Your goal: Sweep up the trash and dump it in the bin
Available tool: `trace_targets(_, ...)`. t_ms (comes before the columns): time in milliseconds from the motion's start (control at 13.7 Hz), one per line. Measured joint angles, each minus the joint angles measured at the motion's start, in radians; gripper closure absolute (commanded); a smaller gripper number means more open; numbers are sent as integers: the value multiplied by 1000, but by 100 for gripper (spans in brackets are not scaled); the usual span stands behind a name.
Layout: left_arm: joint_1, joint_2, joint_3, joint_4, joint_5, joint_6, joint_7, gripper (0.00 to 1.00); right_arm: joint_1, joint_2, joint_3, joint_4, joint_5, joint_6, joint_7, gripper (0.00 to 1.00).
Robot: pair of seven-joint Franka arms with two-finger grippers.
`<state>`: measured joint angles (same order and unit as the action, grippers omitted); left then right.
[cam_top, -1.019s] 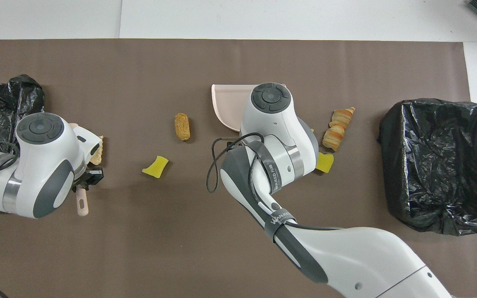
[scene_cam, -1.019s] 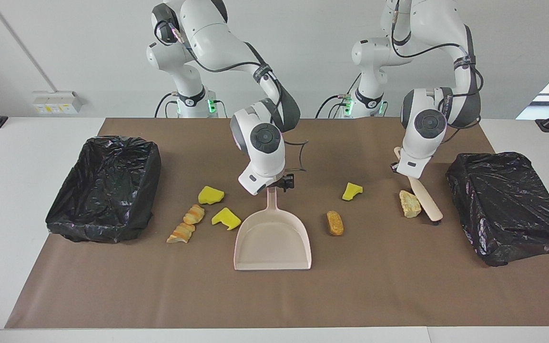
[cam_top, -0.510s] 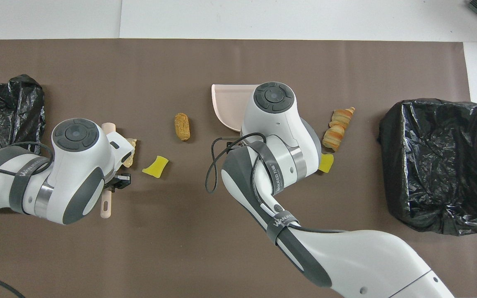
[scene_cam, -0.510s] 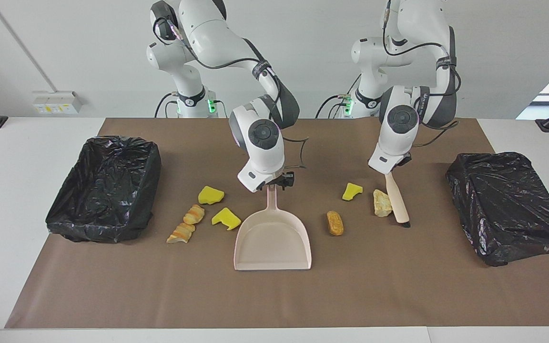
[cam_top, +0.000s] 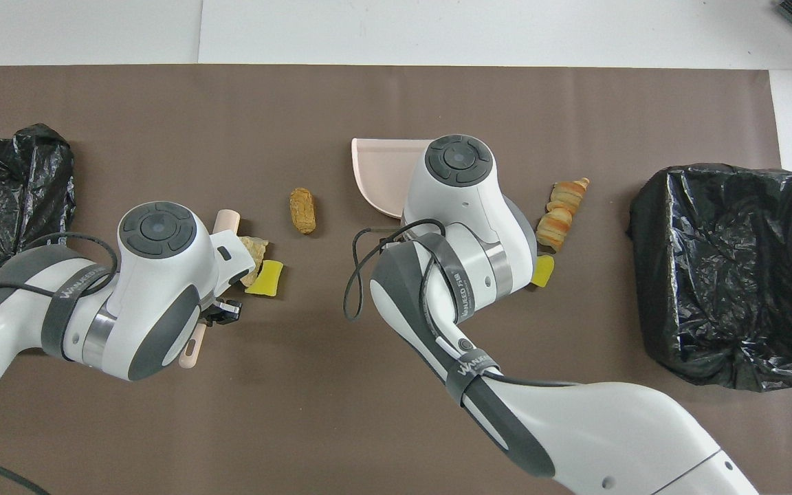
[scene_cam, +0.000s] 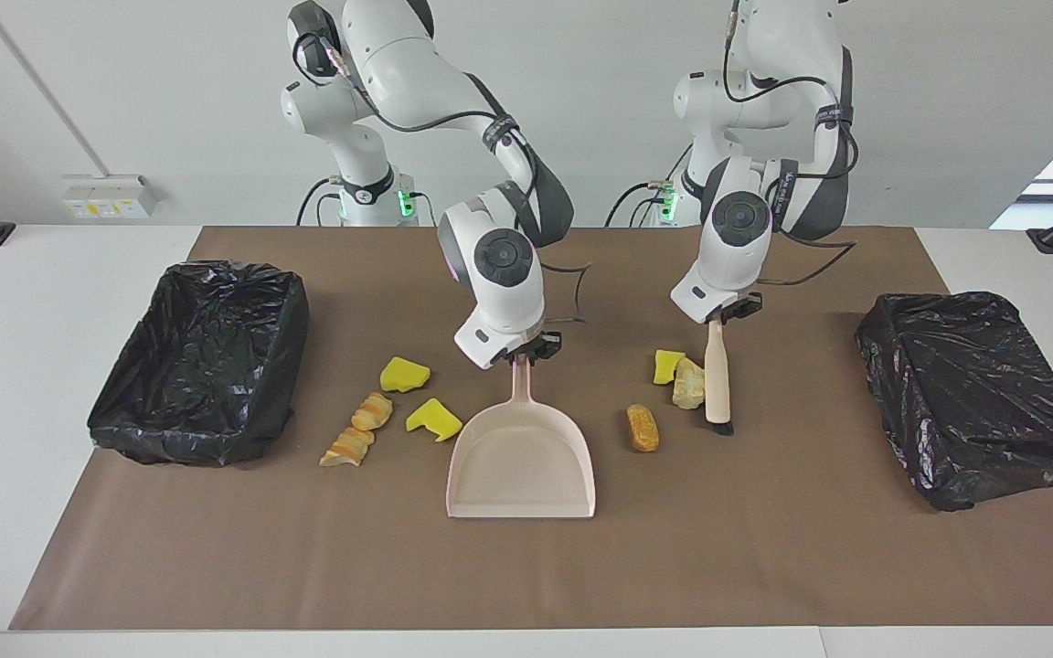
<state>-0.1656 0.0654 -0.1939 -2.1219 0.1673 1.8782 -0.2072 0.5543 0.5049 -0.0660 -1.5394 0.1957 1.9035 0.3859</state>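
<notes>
Clock: read in the overhead view, 12 pointing away from the robots, 3 toward the right arm's end of the table.
Left gripper (scene_cam: 717, 320): pressed together on the top of the brush (scene_cam: 717, 384) handle; the brush slants down to the mat (scene_cam: 764, 548), bristles on it.
Right gripper (scene_cam: 531, 352): at the top of the dustpan (scene_cam: 522, 466) handle; it pinches the handle.
Dustpan: flat at mid-mat, handle at 6, mouth at 12.
Tan chunk (scene_cam: 688, 384): at the brush's 3, against it or just beside.
Sponge 1 (scene_cam: 668, 366): touching the tan chunk, at its 5.
Roll (scene_cam: 643, 428): alone between brush and dustpan, at the pan's 8, apart from both.
Sponge 2 (scene_cam: 435, 419): just beside the pan's shoulder, at 4.
Sponge 3 (scene_cam: 404, 375): near sponge 2, at its 5.
Pastry 1 (scene_cam: 372, 411): at the pan's 3, near sponge 2.
Pastry 2 (scene_cam: 348, 448): end to end with pastry 1, at its 12.
Bin A (scene_cam: 207, 366): black-lined, at the mat's 3 edge.
Bin B (scene_cam: 974, 393): black-lined, at the mat's 9 edge.
</notes>
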Motion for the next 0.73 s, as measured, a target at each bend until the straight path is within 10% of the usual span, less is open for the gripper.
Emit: trace_targets(728,-53,-101,-5,-38,-12,-137,-493,100,-54,-258,-9,-226,-164,-27,-668,100)
